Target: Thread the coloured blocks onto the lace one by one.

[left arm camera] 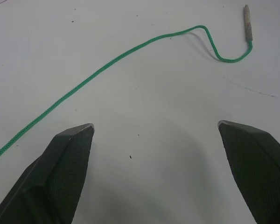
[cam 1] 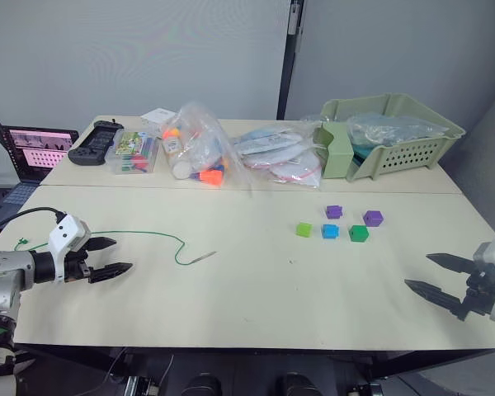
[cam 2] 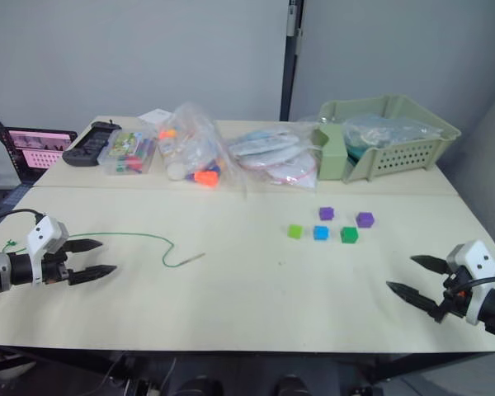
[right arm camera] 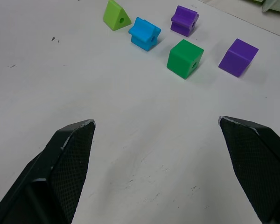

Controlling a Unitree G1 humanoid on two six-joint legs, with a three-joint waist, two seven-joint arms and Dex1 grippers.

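On the pale worktop (cam 1: 231, 305), the thin green lace (cam 1: 140, 233) with its stiff greyish tip (cam 1: 206, 256) lies well apart from five small plastic blocks, two purple (cam 1: 333, 211) (cam 1: 373, 218), light green (cam 1: 304, 229), blue (cam 1: 330, 231) and dark green (cam 1: 358, 233). The left end effector (cam 1: 106, 256), spread and empty, hovers just beside the lace; the right end effector (cam 1: 433, 275), equally spread, waits nearer the blocks. A careless pinch could likely flick the limp cord or scatter the light blocks.
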